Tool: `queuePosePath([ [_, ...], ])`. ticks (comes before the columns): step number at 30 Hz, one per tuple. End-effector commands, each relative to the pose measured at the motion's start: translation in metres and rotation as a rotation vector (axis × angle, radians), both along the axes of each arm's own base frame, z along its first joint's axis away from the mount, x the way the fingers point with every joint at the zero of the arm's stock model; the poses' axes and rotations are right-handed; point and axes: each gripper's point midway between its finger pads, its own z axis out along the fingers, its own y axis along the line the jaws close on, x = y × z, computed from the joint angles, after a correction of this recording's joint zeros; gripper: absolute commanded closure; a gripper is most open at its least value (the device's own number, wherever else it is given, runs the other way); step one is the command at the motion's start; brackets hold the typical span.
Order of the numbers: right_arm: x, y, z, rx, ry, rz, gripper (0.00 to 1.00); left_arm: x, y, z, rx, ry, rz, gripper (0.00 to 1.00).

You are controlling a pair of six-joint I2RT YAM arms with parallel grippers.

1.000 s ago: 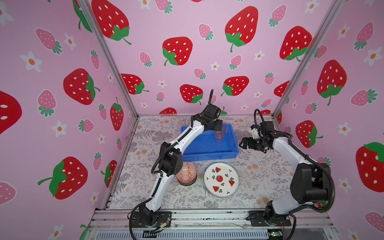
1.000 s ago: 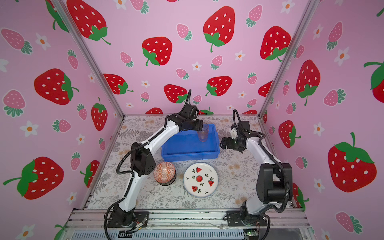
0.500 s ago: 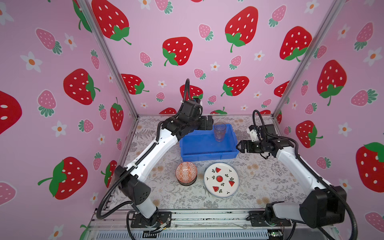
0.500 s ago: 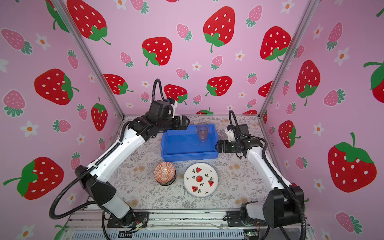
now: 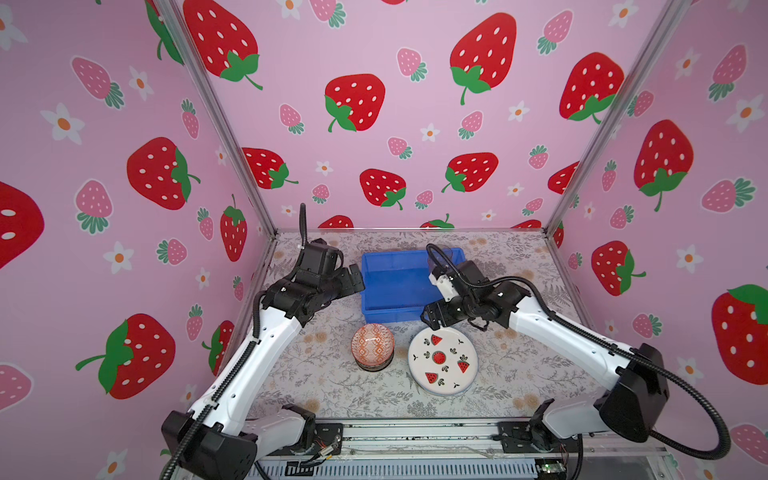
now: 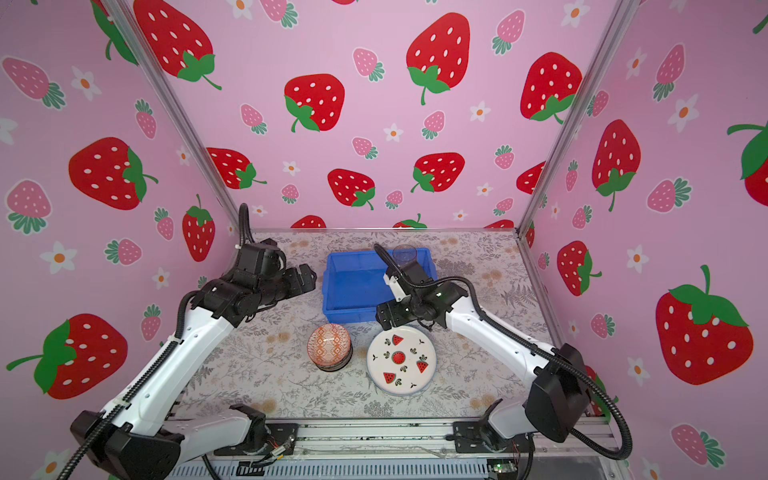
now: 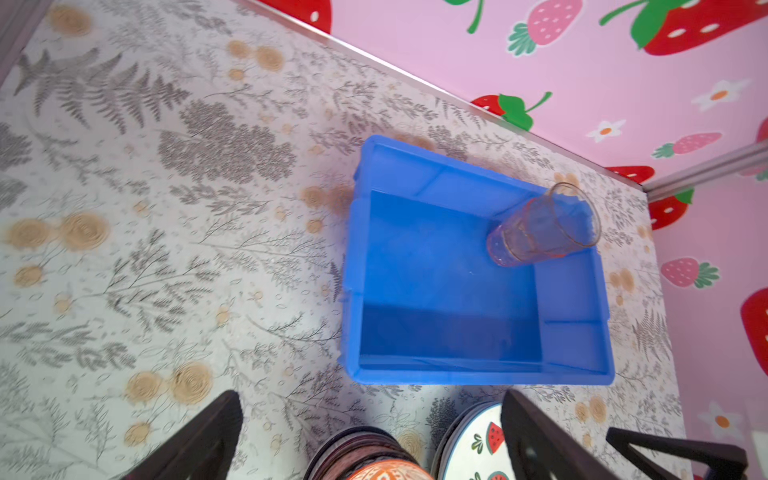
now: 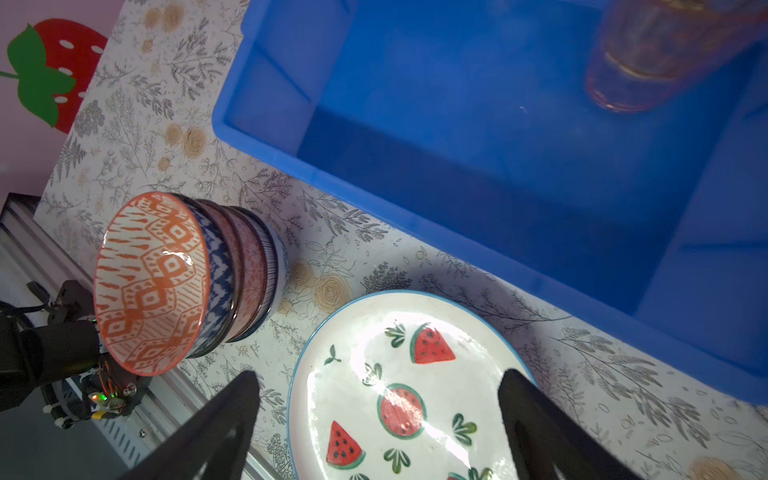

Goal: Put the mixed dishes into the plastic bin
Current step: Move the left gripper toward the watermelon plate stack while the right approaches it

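The blue plastic bin [image 5: 390, 313] [image 6: 349, 313] stands at the back middle of the table. A clear pink tumbler [image 7: 544, 226] [image 6: 404, 254] stands upright in its far right corner. In front of the bin, a stack of nested patterned bowls [image 5: 372, 345] [image 8: 153, 278] with the orange one on top sits beside a watermelon-print plate [image 5: 442, 359] [image 8: 407, 395]. My left gripper [image 5: 355, 279] [image 7: 372, 399] hangs open and empty just left of the bin. My right gripper [image 5: 428, 318] [image 8: 380, 376] is open above the plate's far edge, at the bin's front right corner.
Pink strawberry walls with metal corner posts [image 5: 582, 166] close in the floral table on three sides. A metal rail [image 5: 415, 436] with both arm bases runs along the front edge. Bare tabletop [image 5: 519, 365] lies right of the plate.
My left gripper opened, left the tumbler standing in the bin and drew back to the bin's left side. My right gripper moved from right of the bin to above the plate.
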Motion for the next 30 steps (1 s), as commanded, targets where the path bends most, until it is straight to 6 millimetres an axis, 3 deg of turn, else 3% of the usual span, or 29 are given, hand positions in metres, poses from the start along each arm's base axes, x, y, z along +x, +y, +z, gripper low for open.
queuePosePath([
  [1,-0.004,0.012,-0.002,-0.006,0.005,-0.004,0.09,-0.014,0.024,-0.015,-0.023,0.060,0.089,0.00],
  [6,-0.010,0.015,-0.003,0.015,0.026,0.006,0.09,-0.025,0.036,-0.022,-0.021,0.106,0.100,0.00],
  [10,-0.011,-0.005,-0.007,-0.002,0.057,-0.049,0.07,-0.028,0.019,-0.019,-0.044,0.148,0.011,0.00],
  [20,-0.021,-0.087,-0.043,0.078,0.238,-0.251,0.05,-0.047,-0.069,-0.012,-0.076,0.193,-0.249,0.00],
  [25,-0.033,-0.106,-0.066,0.121,0.324,-0.298,0.05,-0.063,-0.128,-0.009,-0.174,0.179,-0.353,0.01],
  [30,-0.037,-0.118,-0.079,0.115,0.335,-0.323,0.05,-0.075,-0.168,-0.031,-0.152,0.201,-0.409,0.01],
])
